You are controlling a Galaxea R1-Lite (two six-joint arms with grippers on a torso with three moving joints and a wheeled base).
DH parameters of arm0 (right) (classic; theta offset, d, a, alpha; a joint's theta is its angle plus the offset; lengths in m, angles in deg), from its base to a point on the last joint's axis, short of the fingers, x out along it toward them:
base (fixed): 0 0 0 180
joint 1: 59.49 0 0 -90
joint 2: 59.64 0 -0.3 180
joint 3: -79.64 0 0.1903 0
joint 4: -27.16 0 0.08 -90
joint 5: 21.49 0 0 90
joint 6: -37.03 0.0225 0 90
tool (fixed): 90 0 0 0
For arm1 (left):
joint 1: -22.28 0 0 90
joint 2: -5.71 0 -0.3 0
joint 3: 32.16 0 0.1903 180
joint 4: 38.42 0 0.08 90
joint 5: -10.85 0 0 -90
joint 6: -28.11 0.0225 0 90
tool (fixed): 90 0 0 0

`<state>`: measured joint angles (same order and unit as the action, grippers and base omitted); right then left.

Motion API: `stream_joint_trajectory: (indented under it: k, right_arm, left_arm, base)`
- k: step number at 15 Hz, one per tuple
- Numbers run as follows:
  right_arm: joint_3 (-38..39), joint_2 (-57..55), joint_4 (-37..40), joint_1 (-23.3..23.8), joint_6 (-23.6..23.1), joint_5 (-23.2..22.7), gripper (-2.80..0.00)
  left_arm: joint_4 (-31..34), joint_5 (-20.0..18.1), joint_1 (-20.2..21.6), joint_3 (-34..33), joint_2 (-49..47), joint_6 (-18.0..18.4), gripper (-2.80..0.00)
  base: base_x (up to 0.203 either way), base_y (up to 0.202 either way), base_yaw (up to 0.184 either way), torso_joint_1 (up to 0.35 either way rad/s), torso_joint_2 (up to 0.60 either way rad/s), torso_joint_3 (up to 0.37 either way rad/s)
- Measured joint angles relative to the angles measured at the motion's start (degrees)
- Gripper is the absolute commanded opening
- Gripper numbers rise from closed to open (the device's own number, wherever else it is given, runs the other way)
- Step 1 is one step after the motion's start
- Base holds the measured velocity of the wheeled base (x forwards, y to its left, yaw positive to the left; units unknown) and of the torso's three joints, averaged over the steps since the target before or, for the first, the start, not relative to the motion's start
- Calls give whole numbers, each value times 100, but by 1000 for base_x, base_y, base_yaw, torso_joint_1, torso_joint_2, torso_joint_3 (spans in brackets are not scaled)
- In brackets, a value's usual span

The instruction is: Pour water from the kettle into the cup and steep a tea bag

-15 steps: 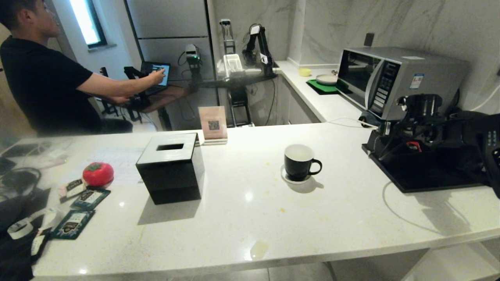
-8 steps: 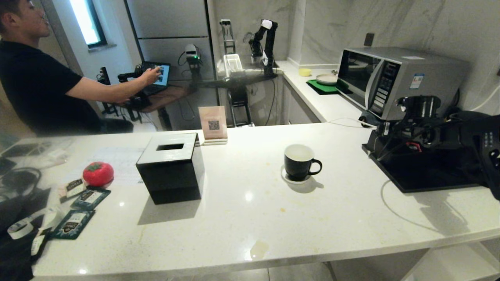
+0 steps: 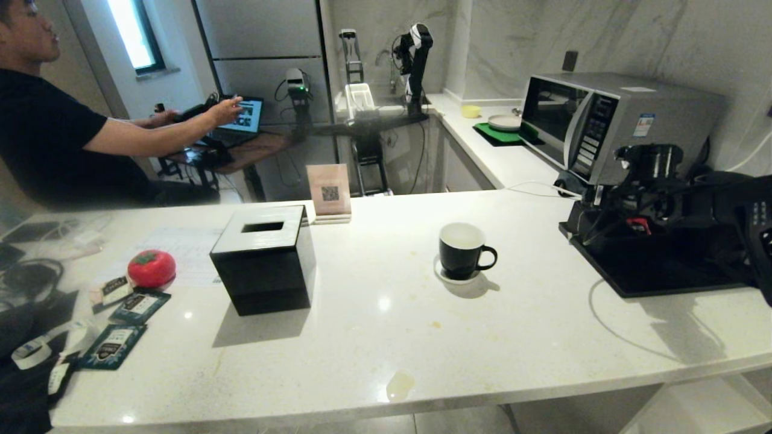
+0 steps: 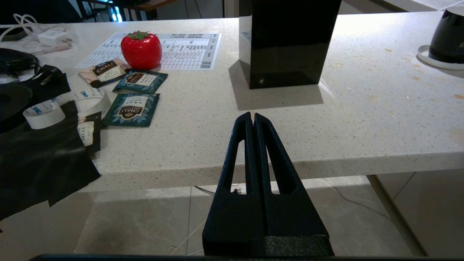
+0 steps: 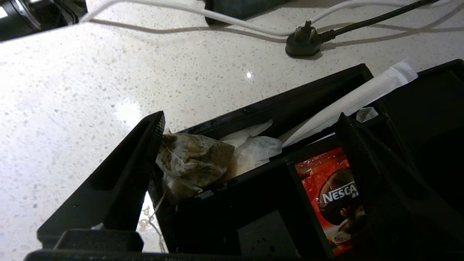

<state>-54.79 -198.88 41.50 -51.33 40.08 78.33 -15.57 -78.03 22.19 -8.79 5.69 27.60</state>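
The cup (image 3: 461, 250), a black mug with a white inside, stands on its white saucer (image 3: 443, 275) mid-counter; its side also shows in the left wrist view (image 4: 449, 36). The tea bag (image 5: 192, 157), a crumpled mesh bag of dark leaves, lies in a compartment of a black tray (image 5: 275, 105), its string trailing over the tray's edge. My right gripper (image 5: 250, 134) is open just above that tray, one finger (image 5: 145, 152) close beside the tea bag, and it holds nothing. My right arm (image 3: 663, 199) reaches over the tray at the counter's right. My left gripper (image 4: 252, 117) is shut and empty before the counter's front edge. The kettle is out of view.
A black tissue box (image 3: 263, 258) stands left of centre. Teal sachets (image 3: 139, 306) and a red tomato-shaped object (image 3: 151, 268) lie at the far left. A microwave (image 3: 609, 123) stands behind the tray. A red coffee sachet (image 5: 333, 192) and a plug (image 5: 304, 41) are near the right gripper. A person (image 3: 54, 138) sits at the back left.
Nothing on the counter has moved and my arms hold their places. At the back, the person's arm has shifted at the laptop and the far robot arm has straightened up.
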Motion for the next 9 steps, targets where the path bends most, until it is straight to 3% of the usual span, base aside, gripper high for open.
stream_joint_trajectory:
  k: [9]
  right_arm:
    - [191,77,6,-33,56,18,0]
  left_arm:
    - [0,-2,0,0,0,0,-280]
  base:
    - [0,0,0,0,0,0]
